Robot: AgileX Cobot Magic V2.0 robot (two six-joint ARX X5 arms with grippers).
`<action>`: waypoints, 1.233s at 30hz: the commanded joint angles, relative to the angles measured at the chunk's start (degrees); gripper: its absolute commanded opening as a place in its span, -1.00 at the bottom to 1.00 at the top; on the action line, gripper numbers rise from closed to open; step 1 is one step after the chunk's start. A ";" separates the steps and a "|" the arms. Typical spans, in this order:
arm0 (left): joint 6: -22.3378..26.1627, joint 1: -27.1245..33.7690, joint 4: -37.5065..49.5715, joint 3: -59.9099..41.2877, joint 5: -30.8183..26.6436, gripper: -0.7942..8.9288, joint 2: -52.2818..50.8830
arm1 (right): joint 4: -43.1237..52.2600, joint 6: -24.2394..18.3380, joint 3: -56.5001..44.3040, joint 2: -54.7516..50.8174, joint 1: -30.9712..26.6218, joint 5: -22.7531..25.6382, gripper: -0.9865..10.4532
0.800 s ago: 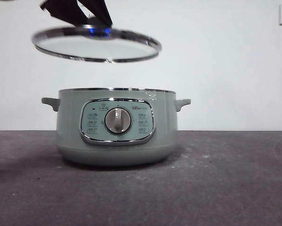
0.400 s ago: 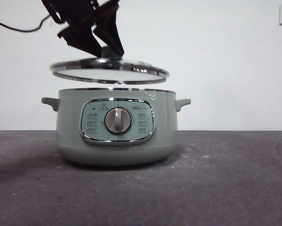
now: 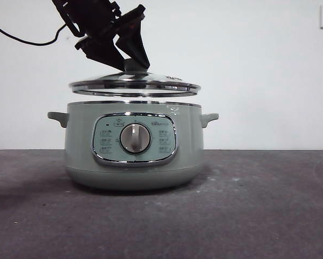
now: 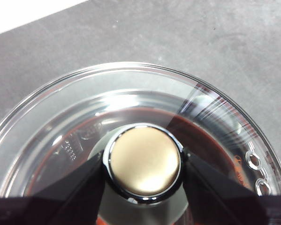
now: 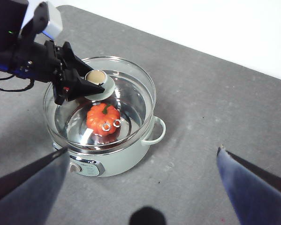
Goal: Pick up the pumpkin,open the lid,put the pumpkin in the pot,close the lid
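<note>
A: One step is left, I think: to close the round clear glass lid [image 3: 134, 84] with the chrome rim. The left end effector [image 3: 130, 60] grips its beige-topped knob [image 4: 143, 162] from both sides, jaws closed on it. The lid hangs just above the rim of the large sage-green cooker pot [image 3: 133, 144], not touching.

B: And the small orange ribbed pumpkin [image 5: 102, 119]?

A: It is inside the pot, visible through the glass, its green stem pointing up. The right end effector [image 5: 142, 157] waits wide open, holding nothing, high over the grey table [image 5: 215, 108].

B: How to finish well?

A: Keep the lid level and centred, lower it straight, release only when the rim sits all around. It lies flat, knob up; being round, it has no long axis.
</note>
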 commanded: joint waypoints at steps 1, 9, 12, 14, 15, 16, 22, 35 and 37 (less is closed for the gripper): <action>0.57 -0.24 1.92 0.39 0.39 -0.85 1.09 | 0.11 0.52 0.02 -0.04 0.09 -0.07 0.33; 0.57 -0.61 0.98 0.39 -0.94 -0.85 1.38 | 0.13 0.50 0.02 -0.04 0.07 -0.04 0.33; 0.63 -0.61 -0.33 0.39 -0.92 -0.85 1.40 | 0.13 0.42 0.02 -0.04 0.07 -0.04 0.33; 0.63 -0.63 -1.05 0.39 -0.92 -0.85 1.40 | 0.15 0.33 0.02 -0.02 0.07 -0.04 0.33; 0.63 -0.63 -1.38 0.39 -0.90 -0.85 1.40 | 0.17 0.31 0.02 -0.02 0.07 -0.04 0.33; 0.63 -0.66 -1.75 0.39 -0.90 -0.85 1.40 | 0.17 0.33 0.02 0.02 0.07 -0.04 0.33; 0.68 -0.66 -4.04 0.39 -0.90 -0.85 1.40 | 0.20 0.31 0.02 0.02 0.07 -0.04 0.33; 0.61 -0.66 -8.83 0.39 -0.87 -0.79 1.40 | -1.44 0.33 0.02 0.20 0.09 -0.09 0.33; 0.61 -0.61 -8.79 0.39 -0.90 -0.49 1.40 | -1.95 0.33 0.02 0.28 0.07 -0.09 0.33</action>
